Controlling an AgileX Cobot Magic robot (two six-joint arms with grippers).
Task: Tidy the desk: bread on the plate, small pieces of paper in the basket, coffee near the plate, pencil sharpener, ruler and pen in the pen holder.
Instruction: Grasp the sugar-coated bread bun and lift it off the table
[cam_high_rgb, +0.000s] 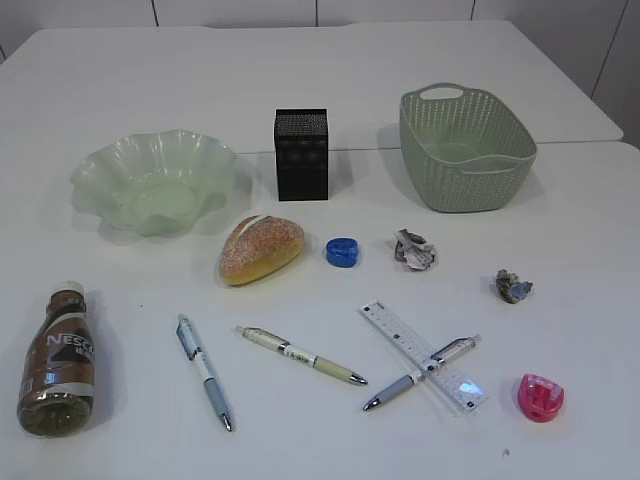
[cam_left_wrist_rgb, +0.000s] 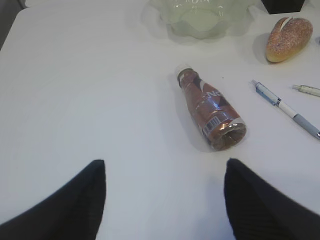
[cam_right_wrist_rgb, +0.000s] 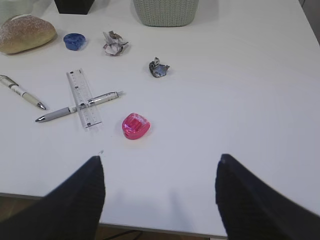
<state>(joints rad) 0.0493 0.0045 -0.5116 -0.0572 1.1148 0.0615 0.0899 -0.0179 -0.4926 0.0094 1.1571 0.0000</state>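
The left gripper (cam_left_wrist_rgb: 162, 200) hangs over bare table (cam_left_wrist_rgb: 75, 100) with its 2 dark fingers (cam_left_wrist_rgb: 75, 205) spread wide and nothing between them. Ahead of it and slightly to its right lies the coffee bottle (cam_left_wrist_rgb: 210, 110) on its side, base toward the gripper and cap pointing away. Farther ahead sits the pale green wavy-edged plate (cam_left_wrist_rgb: 200, 20), and off to the right the bread (cam_left_wrist_rgb: 288, 39) lies on the table, apart from the plate, with a blue-grip pen (cam_left_wrist_rgb: 285, 107) nearer in on that same side. The right gripper (cam_right_wrist_rgb: 160, 200) is also wide apart and holds nothing. Just ahead of it and a little left rests the pink pencil sharpener (cam_right_wrist_rgb: 135, 125). Farther left, the clear ruler (cam_right_wrist_rgb: 83, 97) lies with a grey pen (cam_right_wrist_rgb: 75, 106) crossing over it, and a cream pen (cam_right_wrist_rgb: 22, 92) lies beyond that. Ahead of the right gripper are 2 crumpled pieces of paper (cam_right_wrist_rgb: 159, 68), one dark and nearer, one paler and farther left, with a blue pencil sharpener (cam_right_wrist_rgb: 74, 40) left of the paler one. At the far edge stand the green basket (cam_right_wrist_rgb: 165, 12) and, to its left, the black pen holder (cam_right_wrist_rgb: 75, 5).
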